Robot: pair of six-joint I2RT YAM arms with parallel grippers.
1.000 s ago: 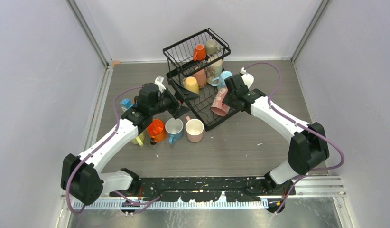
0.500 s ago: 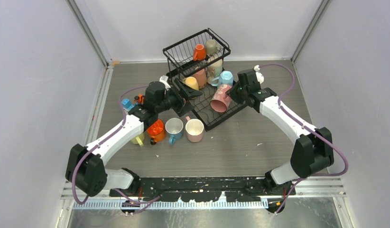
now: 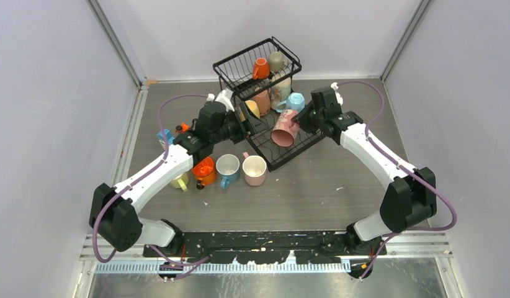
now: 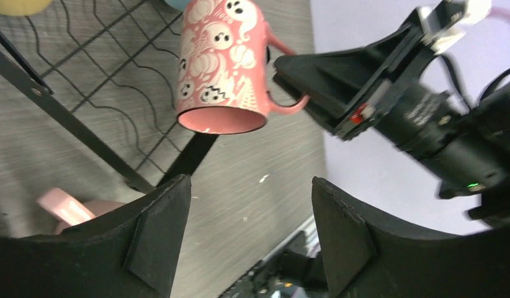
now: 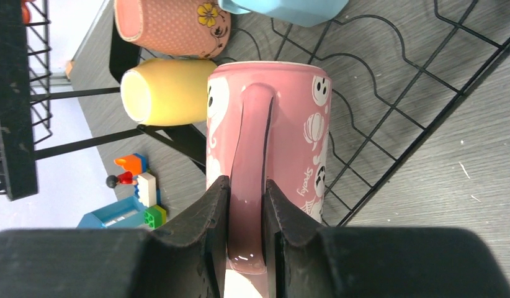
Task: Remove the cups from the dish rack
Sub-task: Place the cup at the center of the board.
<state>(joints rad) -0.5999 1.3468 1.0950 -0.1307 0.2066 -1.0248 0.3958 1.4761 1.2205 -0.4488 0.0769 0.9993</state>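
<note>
The black wire dish rack (image 3: 236, 73) stands at the back centre. My right gripper (image 3: 302, 119) is shut on the handle of a pink ghost-print mug (image 3: 283, 129), holding it on its side, mouth to the front, over the lower tray; the grip shows in the right wrist view (image 5: 246, 186). The yellow mug (image 3: 252, 109), salmon mug (image 3: 262, 99) and light blue mug (image 3: 295, 100) lie in the lower tier. An orange mug (image 3: 260, 67) and a beige mug (image 3: 277, 60) sit in the upper basket. My left gripper (image 3: 241, 121) is open and empty at the rack's left side, facing the pink mug (image 4: 223, 68).
On the table left of the tray stand an orange mug (image 3: 204, 169), a blue mug (image 3: 228, 166) and a pink mug (image 3: 254, 169); a yellow mug (image 3: 180, 181) is partly under my left arm. Toy blocks (image 3: 165, 135) lie at the left. Grey walls enclose the table.
My right gripper has moved up a little, keeping hold of the pink mug and raising it off the tray. My left gripper has turned a little at the rack's left side.
</note>
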